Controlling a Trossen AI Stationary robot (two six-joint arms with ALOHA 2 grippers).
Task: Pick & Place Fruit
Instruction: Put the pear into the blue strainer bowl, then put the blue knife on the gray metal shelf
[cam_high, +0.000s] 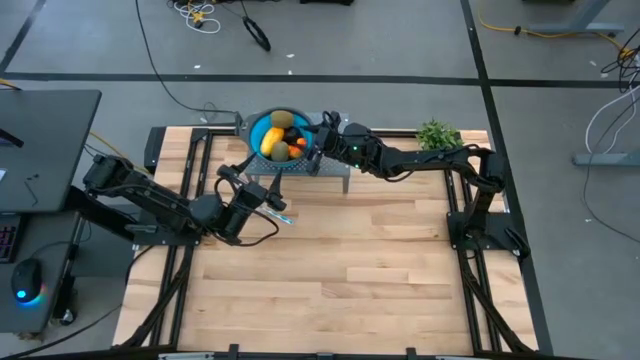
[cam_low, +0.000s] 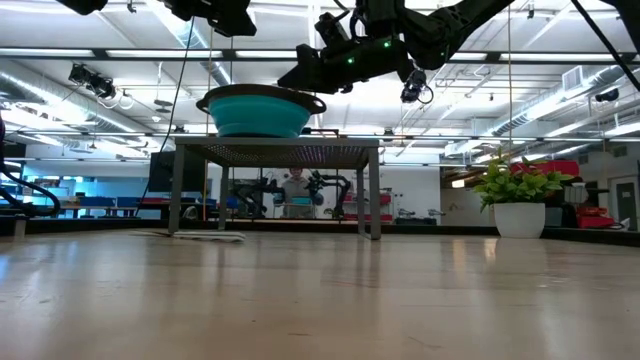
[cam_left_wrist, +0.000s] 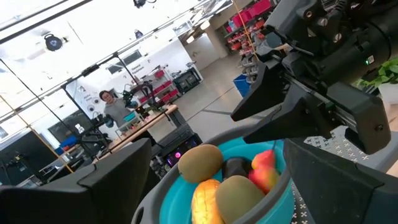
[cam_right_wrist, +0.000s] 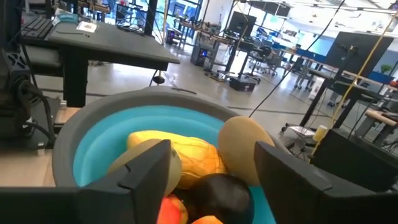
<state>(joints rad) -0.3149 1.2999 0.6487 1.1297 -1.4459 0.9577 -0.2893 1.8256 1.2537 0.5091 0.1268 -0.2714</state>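
Right tool (cam_high: 322, 131) hangs at the rim of the blue bowl (cam_high: 256, 131) on the side toward the plant, fingers (cam_right_wrist: 146, 163) spread apart with nothing between them; its wrist view looks slantwise across the bowl. Left tool (cam_high: 262, 196) sits just short of the bowl's near side, above the wooden surface (cam_high: 350, 260), its fingers (cam_left_wrist: 112, 168) likewise spread wide and empty, with the bowl framed between them in its own wrist view. All the fruit lies inside the bowl: the yellow oblong fruit (cam_right_wrist: 186, 152) lies across the middle, one olive-brown oval (cam_right_wrist: 245, 146) stands against the far wall, a second olive-brown oval (cam_left_wrist: 236, 194) lies beside it, the dark ball (cam_right_wrist: 217, 190) is wedged among them, and orange pieces (cam_left_wrist: 264, 171) rest against the bowl wall. The pieces touch one another in a single heap. The bowl has a grey rim and stands on a small raised metal stand (cam_low: 275, 150) at the back of the surface; in the low view the stand's legs reach the surface and the bowl sits on its top plate. A blue-handled knife (cam_high: 280, 212) lies on the surface just beside the left tool. A green potted plant (cam_high: 437, 134) stands at the back edge, well apart from the bowl, behind the right arm
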